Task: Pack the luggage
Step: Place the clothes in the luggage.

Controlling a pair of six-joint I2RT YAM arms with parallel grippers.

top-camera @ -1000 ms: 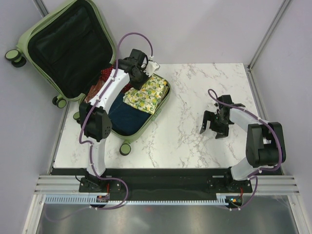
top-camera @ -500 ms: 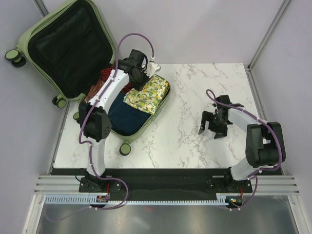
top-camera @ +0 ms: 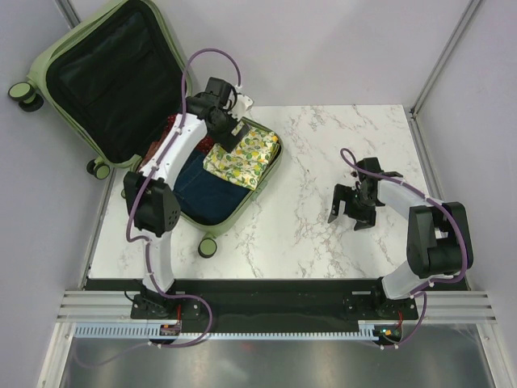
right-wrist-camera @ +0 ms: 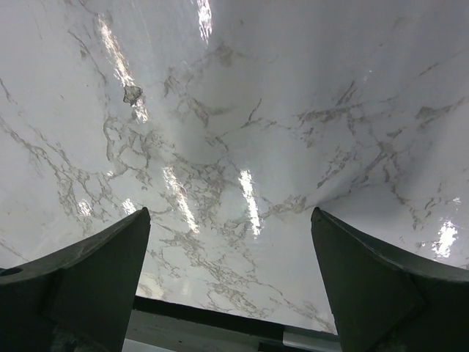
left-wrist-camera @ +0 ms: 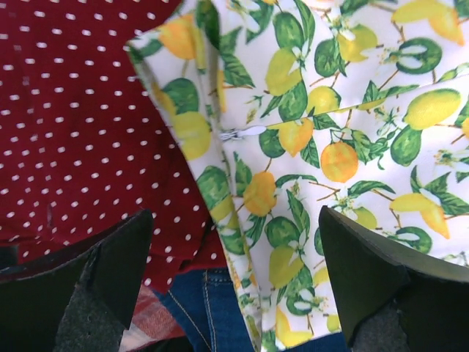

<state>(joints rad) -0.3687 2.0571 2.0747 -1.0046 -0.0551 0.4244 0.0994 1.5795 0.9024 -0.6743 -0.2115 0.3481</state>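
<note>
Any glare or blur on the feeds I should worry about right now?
Right wrist: bright glare streaks on the marble table, veins readable. Left wrist: lemon-print cloth and red dotted cloth sharp and evenly lit; the left tool has dark, slightly soft fingers. Top external: even light, sharp throughout.

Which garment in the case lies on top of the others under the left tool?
The lemon-print one: its white fabric with yellow fruit and green leaves overlaps both the red dotted cloth and the jeans.
</note>
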